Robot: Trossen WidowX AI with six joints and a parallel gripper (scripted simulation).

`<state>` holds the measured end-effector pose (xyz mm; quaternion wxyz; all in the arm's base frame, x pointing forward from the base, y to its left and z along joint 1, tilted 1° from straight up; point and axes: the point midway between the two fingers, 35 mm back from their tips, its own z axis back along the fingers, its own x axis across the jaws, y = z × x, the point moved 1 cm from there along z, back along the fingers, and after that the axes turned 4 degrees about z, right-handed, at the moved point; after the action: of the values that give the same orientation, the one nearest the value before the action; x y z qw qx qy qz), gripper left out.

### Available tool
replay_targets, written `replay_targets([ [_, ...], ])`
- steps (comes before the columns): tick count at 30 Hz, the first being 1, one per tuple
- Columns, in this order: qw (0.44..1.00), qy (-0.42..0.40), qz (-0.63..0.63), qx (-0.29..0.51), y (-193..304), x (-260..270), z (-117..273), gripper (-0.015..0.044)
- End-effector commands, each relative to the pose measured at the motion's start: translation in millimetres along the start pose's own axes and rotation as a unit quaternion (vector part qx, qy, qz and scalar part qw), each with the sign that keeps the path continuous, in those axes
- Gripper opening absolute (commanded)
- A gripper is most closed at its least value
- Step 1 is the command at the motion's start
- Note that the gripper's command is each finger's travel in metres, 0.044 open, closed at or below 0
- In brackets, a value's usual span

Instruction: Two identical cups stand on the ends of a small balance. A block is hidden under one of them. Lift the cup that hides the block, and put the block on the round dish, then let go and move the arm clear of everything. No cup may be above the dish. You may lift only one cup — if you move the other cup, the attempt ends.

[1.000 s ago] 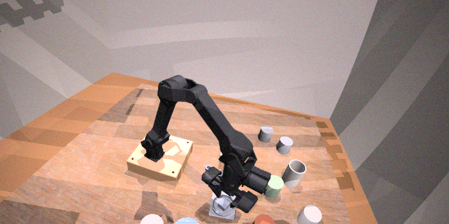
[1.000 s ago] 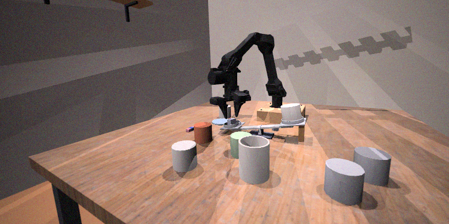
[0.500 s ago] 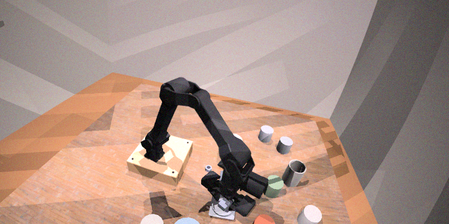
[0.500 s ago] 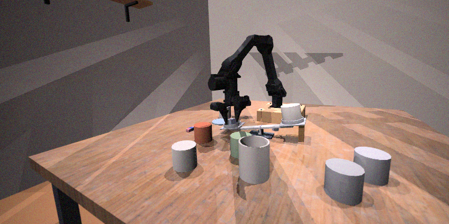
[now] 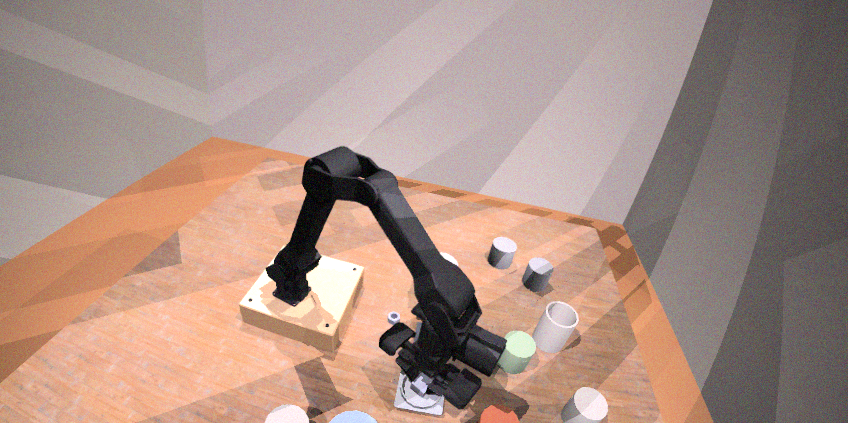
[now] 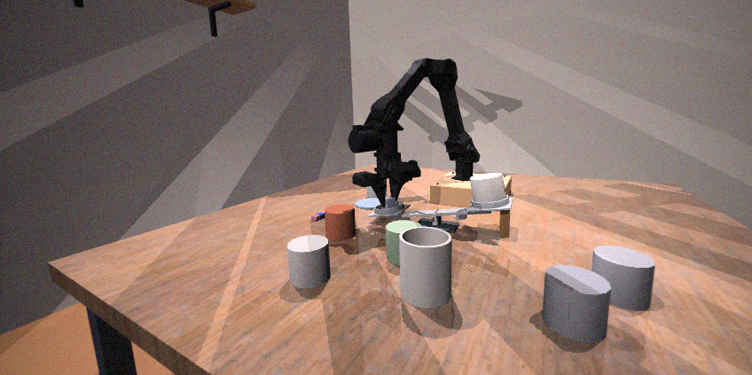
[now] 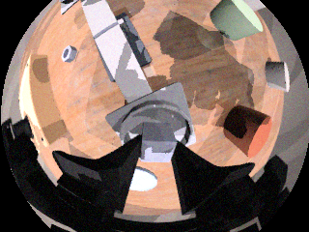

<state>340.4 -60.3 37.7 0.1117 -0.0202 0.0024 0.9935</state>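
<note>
Wrist view, black parallel-jaw gripper (image 5: 425,386) (image 6: 389,206) (image 7: 156,139) grasping small pale-grey square block (image 5: 420,384) (image 6: 391,203) (image 7: 159,145) at ringed square end of grey balance (image 5: 419,408) (image 6: 415,212) (image 7: 179,94).

From above, we see only part of the blue dish (image 5: 353,417) (image 6: 365,203) (image 7: 145,179), cut off at the edge. The arm hides most of the white cup (image 5: 447,258) (image 6: 487,189) behind the pincer (image 5: 423,380) (image 6: 388,202) (image 7: 159,145). The block's (image 5: 419,384) (image 6: 391,203) (image 7: 158,145) sides are partly covered by its tips.

Top view: high, oblique, facing down past the arm (image 5: 410,228) (image 6: 406,97). Exterior view: low, farther side, facing the arm across the table (image 5: 196,276) (image 6: 242,276) (image 7: 193,68). Wrist view: closest, facing down; shares the balance with exterior.
</note>
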Motion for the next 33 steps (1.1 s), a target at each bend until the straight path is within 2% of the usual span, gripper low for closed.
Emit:
replay_targets([
  [1,1.000,0.005,0.001,-0.002,-0.8,-3.8,20.0,0.0000],
  [13,1.000,0.005,0.001,-0.002,-0.4,-0.3,92.1,0.0000],
  [17,1.000,0.005,0.001,-0.002,4.5,-0.2,90.2,0.0000],
  [33,1.000,0.003,0.002,0.004,117.4,26.1,47.7,0.0000],
])
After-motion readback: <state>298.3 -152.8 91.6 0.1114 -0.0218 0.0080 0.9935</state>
